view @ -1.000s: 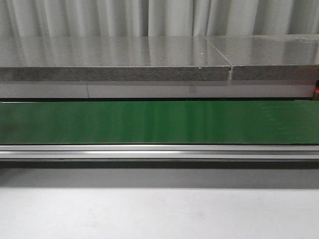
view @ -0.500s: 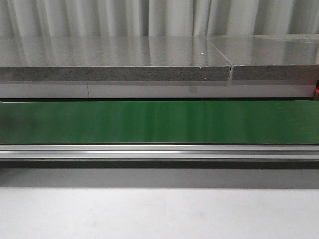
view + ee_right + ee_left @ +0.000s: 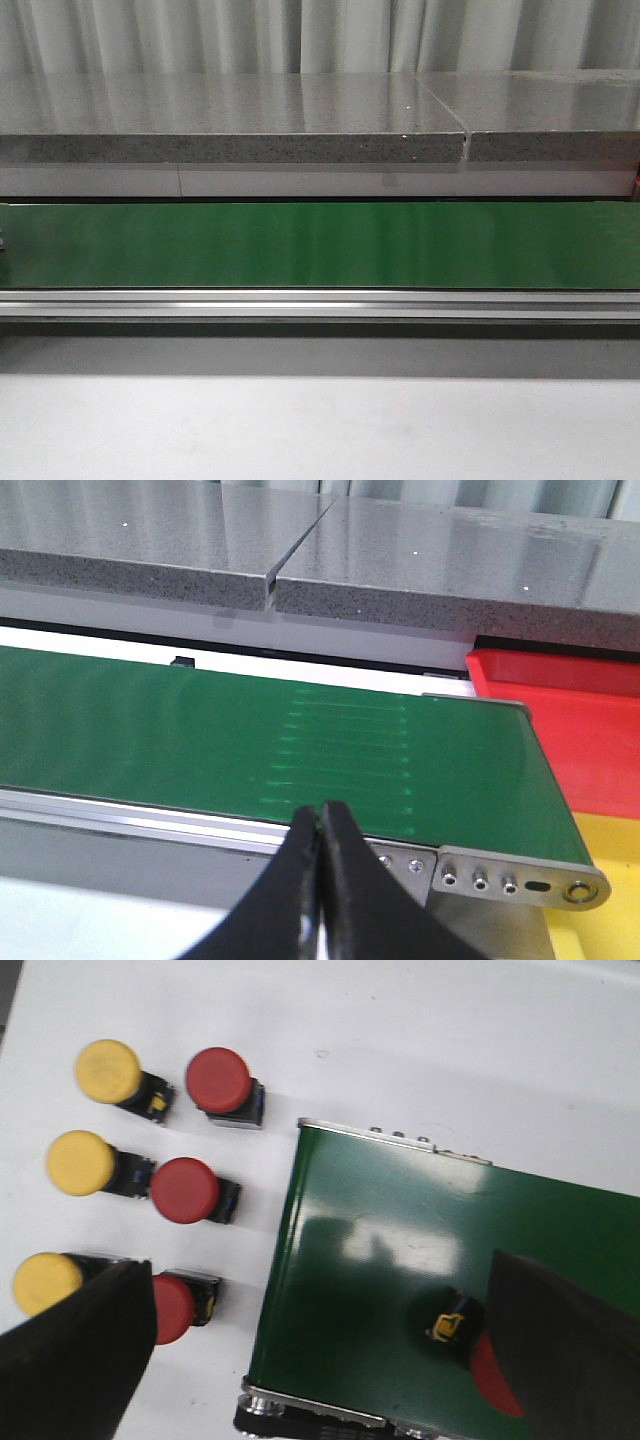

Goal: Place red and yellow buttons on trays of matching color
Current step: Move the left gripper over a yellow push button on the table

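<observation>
Six buttons on the white worktop [image 3: 420, 1040], upper left of the left wrist view: three yellow buttons [image 3: 108, 1070] beside three red buttons [image 3: 218, 1079]. One more red button [image 3: 490, 1370] lying on the green belt [image 3: 380, 1260], lower right. Left claw [image 3: 320, 1360] spread wide above. Right claw [image 3: 320, 850] pressed together, holding nothing, near the belt's end by the red tray [image 3: 570, 720] and yellow tray [image 3: 600, 920]. Only bare belt in the front view.
</observation>
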Tool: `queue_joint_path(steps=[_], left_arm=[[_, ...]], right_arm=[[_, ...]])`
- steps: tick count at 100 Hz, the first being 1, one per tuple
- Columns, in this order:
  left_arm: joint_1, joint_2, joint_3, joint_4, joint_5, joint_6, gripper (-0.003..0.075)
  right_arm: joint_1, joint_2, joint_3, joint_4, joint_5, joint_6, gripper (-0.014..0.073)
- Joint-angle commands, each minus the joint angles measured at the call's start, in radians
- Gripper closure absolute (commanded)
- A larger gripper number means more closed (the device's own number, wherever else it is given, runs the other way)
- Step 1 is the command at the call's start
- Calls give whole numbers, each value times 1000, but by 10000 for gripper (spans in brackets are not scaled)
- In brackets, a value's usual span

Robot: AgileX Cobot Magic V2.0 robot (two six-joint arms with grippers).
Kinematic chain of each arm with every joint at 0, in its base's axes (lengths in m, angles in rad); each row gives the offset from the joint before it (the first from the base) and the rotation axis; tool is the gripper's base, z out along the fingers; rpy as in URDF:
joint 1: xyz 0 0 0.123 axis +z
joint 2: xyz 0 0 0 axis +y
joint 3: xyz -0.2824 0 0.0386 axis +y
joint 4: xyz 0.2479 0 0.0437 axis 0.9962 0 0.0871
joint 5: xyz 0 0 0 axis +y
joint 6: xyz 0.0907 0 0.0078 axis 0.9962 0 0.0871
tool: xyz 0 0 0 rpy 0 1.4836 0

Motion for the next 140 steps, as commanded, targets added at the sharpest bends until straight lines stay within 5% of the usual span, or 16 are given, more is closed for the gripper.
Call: queue_joint_path(steps=[1,64,140], left_arm=[[35,-86,2,4,-28,-23,68],[435,-279,527,5,-293,-110,69],[447,-33,530,137,-400,-240,102]], right_arm=[[1,-15,-10,-10,-79,-2,662],[1,-15,-10,-10,-79,-2,662],[1,-15,-10,-10,-79,-2,662]])
